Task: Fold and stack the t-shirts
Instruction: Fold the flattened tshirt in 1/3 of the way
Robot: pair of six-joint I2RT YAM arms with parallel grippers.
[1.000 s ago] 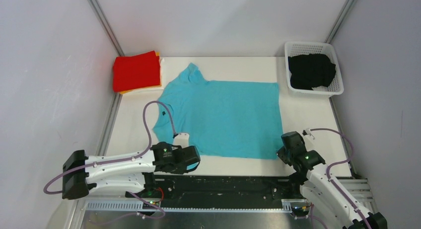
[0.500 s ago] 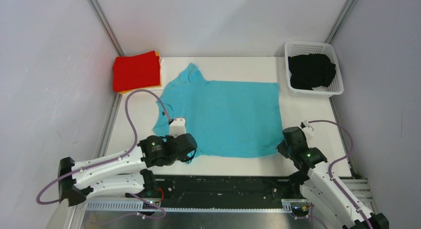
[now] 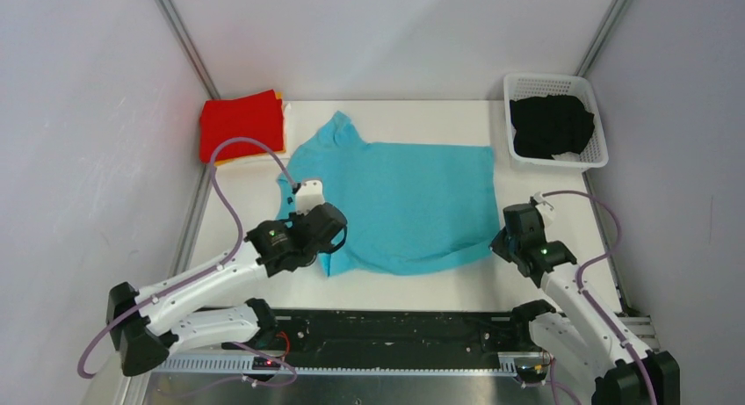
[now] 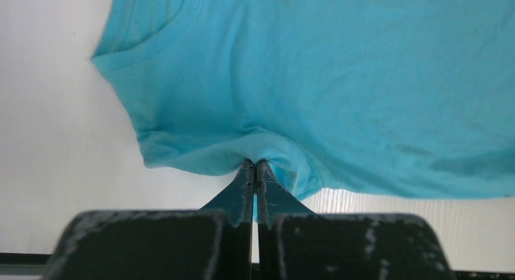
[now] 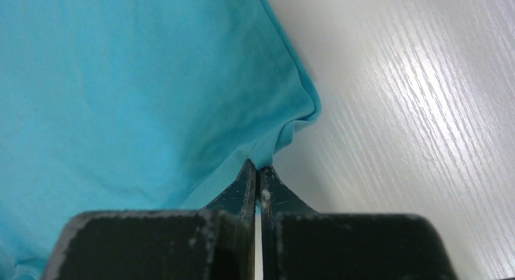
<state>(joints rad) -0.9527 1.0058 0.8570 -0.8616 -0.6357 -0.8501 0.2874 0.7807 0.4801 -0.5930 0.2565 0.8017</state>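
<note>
Now, scene: two arms over a white table (image 3: 413, 115), with one turquoise tee (image 3: 395, 198) spread btwn them.
L pincer (image 4: 255, 166): fingers pressed together, pinching the turquoise tee's near edge at its L end. Fabric bunches into a small peak just ahead of the tips.
R pincer (image 5: 257, 167): fingers pressed together, pinching the same tee at its near R corner. The stitched edge curls over just ahead & to the R of the tips.
Tee, position: the body extends ahead of both pincers, away from the arm bases. One near corner is at each pincer, and most of the cloth lies flat on the table.
Tee, near edge: runs in a shallow curve from L pincer across to R pincer.
Tee, neckline: ahead & to the L of L pincer's tips (L wrist view).
Tee, far sleeve: pokes out from the far edge, well ahead of L pincer.
Red tee (image 3: 242, 124): folded, well ahead & to the L of L pincer, at the table's far L corner. It lies apart from the turquoise tee.
Orange tee (image 3: 225, 162): only a thin edge shows, under the red tee.
Black tee (image 3: 552, 124): crumpled inside the basket (image 3: 509, 84).
Basket, position: white lattice, well ahead & to the R of R pincer, at the far R corner.
Table, surface: bare pale wood-grain just R of R pincer's tips (R wrist view).
</note>
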